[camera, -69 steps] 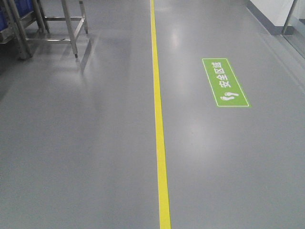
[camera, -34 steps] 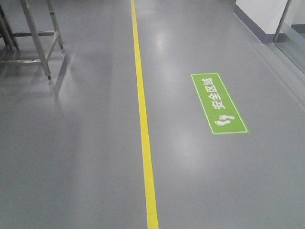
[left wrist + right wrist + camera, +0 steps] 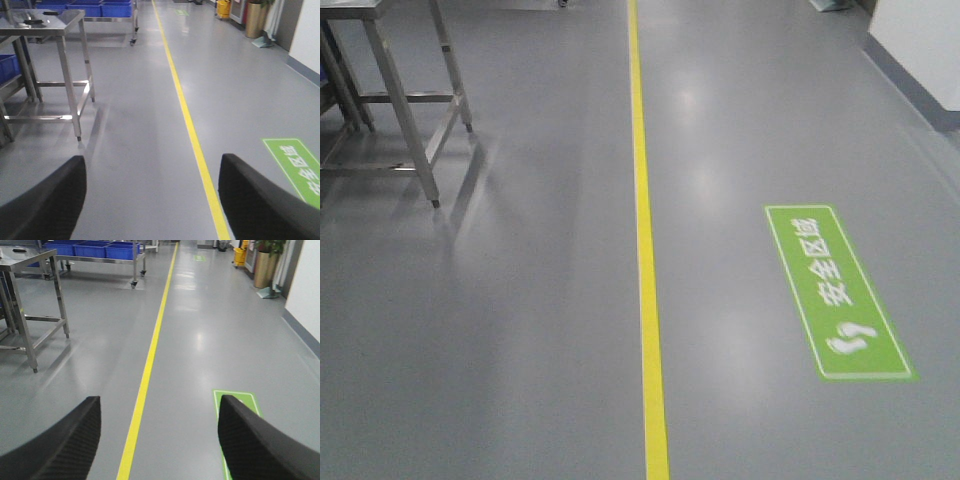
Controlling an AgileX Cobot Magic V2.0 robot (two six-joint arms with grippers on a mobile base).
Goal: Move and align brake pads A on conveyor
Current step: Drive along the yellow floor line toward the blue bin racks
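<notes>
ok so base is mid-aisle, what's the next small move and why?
Probably roll the base forward along the yellow line. No conveyor or brake pads show in any view, mostly floor, a green floor sign and a steel table to the left. The left gripper and right gripper are open and empty.

floor [image 3: 520,330]: grey | on it: yellow line [image 3: 647,250] — green sign [image 3: 837,292] — steel table [image 3: 402,112]
</notes>
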